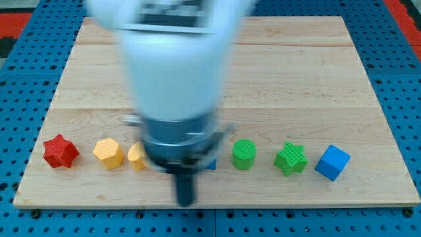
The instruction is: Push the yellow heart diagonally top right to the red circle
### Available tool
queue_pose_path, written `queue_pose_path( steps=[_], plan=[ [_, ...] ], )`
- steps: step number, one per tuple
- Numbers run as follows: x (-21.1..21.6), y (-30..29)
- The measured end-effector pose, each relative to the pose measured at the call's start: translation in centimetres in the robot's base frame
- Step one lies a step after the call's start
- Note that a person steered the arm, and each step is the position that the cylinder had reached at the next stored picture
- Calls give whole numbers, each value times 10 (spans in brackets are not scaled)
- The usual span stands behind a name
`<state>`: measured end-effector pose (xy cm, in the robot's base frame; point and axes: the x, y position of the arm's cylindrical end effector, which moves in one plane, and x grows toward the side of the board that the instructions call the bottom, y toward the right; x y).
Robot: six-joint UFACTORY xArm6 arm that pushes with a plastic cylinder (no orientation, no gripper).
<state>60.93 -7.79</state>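
Note:
The yellow heart [136, 157] lies near the view's bottom left of the board and is partly hidden by my arm. No red circle shows; the arm's wide, blurred body covers the middle of the board. My tip [186, 201] is near the board's bottom edge, to the lower right of the yellow heart and apart from it.
In a row near the bottom: a red star [60, 151], a yellow hexagon [108, 153], a blue block edge [211, 164] mostly hidden by the arm, a green circle [244, 155], a green star [290, 158] and a blue cube [332, 162]. The wooden board [316, 72] rests on a blue pegboard.

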Motion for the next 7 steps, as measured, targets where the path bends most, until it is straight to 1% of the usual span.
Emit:
queue_pose_path(
  steps=[1,2,4,5,7],
  plan=[
    [-21,-45],
    [-52,-46],
    [-132,-42],
    [-142,-24],
    [-119,-4]
  ],
)
